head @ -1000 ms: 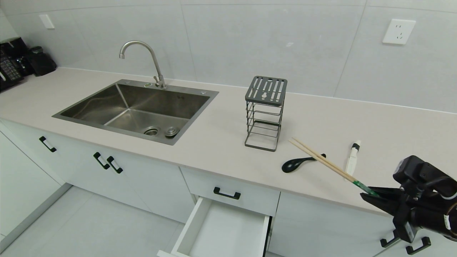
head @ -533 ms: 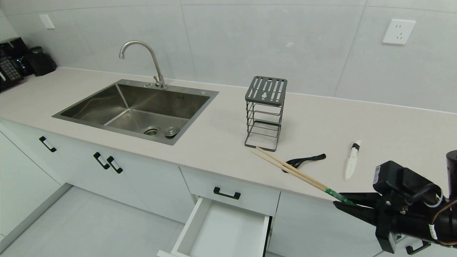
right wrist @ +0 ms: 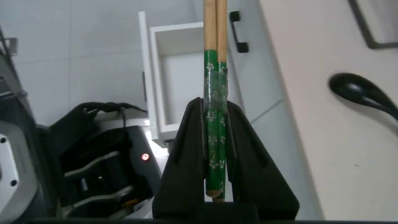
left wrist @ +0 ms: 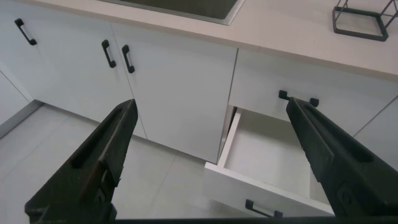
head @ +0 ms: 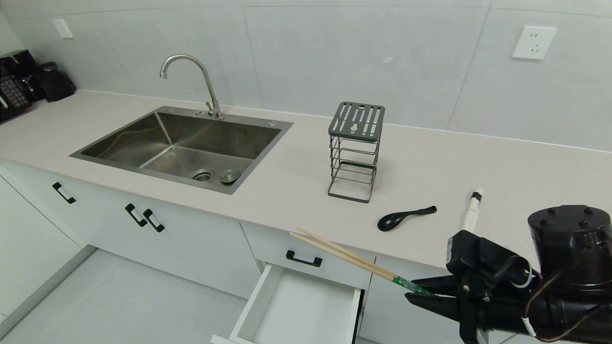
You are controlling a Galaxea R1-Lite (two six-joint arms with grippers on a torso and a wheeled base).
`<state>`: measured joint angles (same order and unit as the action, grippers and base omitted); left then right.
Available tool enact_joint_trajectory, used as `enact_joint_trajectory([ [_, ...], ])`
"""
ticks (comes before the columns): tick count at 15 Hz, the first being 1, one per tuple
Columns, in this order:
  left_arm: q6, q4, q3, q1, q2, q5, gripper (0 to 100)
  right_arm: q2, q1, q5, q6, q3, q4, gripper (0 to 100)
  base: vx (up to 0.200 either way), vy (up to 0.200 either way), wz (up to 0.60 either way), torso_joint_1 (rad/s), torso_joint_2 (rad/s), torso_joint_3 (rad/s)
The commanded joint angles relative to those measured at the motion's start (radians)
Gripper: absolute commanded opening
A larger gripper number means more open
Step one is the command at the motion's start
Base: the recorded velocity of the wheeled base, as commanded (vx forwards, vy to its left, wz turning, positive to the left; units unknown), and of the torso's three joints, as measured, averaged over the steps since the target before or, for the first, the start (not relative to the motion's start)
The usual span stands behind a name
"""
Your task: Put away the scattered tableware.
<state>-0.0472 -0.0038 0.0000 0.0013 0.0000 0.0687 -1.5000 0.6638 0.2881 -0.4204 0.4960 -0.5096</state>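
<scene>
Wooden chopsticks [head: 349, 256], clamped by their green ends in my right pincer [head: 420, 292], hang over the open drawer [head: 296, 310]; spoon [head: 404, 217] and knife [head: 472, 210] lie on the counter [head: 296, 191]; my left pincer [left wrist: 209, 104] gapes.

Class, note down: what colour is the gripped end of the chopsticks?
Green with small pale markings; the chopsticks show it best in the right wrist view.

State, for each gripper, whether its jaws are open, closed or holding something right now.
Left gripper: jaws open, holding nothing.
Right gripper: jaws closed on the chopsticks.
</scene>
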Motion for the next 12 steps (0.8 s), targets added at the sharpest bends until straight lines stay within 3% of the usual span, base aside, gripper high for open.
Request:
enact_joint_trajectory([
  [1, 0.0, -0.001, 0.0, 0.0, 0.0, 0.0, 100, -0.039, 0.036, 0.01, 0.02, 0.001, 0.005, 0, 0.0, 0.0, 0.0, 0.0, 0.0, 0.0],
  [4, -0.002, -0.001, 0.0, 0.0, 0.0, 0.0, 100, -0.06, 0.149, 0.002, 0.193, 0.007, -0.012, 0, 0.0, 0.0, 0.0, 0.0, 0.0, 0.0],
  [5, -0.002, -0.001, 0.0, 0.0, 0.0, 0.0, 100, -0.069, 0.175, 0.002, 0.196, 0.021, -0.026, 0, 0.0, 0.0, 0.0, 0.0, 0.0, 0.0],
  [9, 0.0, -0.001, 0.0, 0.0, 0.0, 0.0, 100, -0.138, 0.184, -0.024, 0.2, 0.09, -0.023, 0, 0.0, 0.0, 0.0, 0.0, 0.0, 0.0],
  [12, -0.002, -0.001, 0.0, 0.0, 0.0, 0.0, 100, -0.201, 0.186, -0.109, 0.198, 0.151, -0.018, 0, 0.0, 0.0, 0.0, 0.0, 0.0, 0.0],
])
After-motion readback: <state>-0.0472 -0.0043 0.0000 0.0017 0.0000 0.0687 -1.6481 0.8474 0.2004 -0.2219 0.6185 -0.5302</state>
